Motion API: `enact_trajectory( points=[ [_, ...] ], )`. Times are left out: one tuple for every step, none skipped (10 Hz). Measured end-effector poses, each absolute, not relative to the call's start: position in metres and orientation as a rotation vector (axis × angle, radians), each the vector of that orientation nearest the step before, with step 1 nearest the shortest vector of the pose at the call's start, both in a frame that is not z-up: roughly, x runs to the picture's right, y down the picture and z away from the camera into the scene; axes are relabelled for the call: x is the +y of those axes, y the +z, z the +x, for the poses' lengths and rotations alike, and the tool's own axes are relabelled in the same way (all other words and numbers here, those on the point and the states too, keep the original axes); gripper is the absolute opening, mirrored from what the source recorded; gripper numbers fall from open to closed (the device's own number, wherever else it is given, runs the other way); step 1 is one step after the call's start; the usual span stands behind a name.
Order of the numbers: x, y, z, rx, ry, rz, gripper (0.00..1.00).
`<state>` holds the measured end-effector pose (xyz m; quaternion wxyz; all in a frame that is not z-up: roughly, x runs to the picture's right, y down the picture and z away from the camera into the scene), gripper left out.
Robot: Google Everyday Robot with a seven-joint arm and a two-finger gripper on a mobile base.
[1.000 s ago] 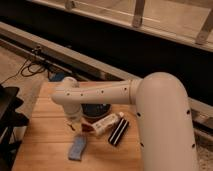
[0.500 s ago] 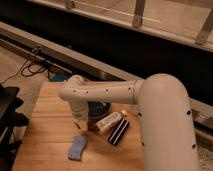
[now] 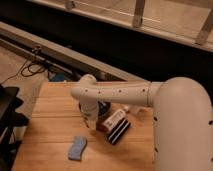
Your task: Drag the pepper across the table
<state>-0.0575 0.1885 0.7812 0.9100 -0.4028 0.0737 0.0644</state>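
Gripper (image 3: 91,121): lowered over table (image 3: 50,125); grasp state cannot be told. Pepper: not discernible, possibly hidden beneath it. White bottle (image 3: 116,119) just right. Blue sponge (image 3: 77,148) below-left. Drag apparently unfinished.

Pepper hidden; gripper (image 3: 90,120) low over wooden table (image 3: 50,125) centre.

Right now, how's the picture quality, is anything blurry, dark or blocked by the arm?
Camera view: soft and blurry overall; warm light falls on the table, while the band behind it is nearly black. The white arm fills the right foreground and hides part of the tabletop. The gripper hangs over the table's middle, the blue sponge reads clearly, and the pepper can't be made out.
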Motion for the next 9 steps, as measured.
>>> enact_trajectory(
  points=[
    [0.186,0.785,-0.062,0.148,0.113,-0.839,0.0],
    [0.185,0.789,-0.071,0.141,0.083,-0.846,0.0],
    [0.186,0.788,-0.079,0.136,0.06,-0.848,0.0],
    [0.187,0.781,-0.086,0.131,0.035,-0.851,0.0],
    [0.188,0.774,-0.089,0.131,0.025,-0.853,0.0],
    [0.189,0.773,-0.092,0.133,0.018,-0.855,0.0],
    [0.188,0.776,-0.097,0.13,0.006,-0.861,0.01],
    [0.186,0.78,-0.098,0.125,0.006,-0.864,0.08],
    [0.186,0.781,-0.092,0.123,0.011,-0.867,0.17]
  ],
)
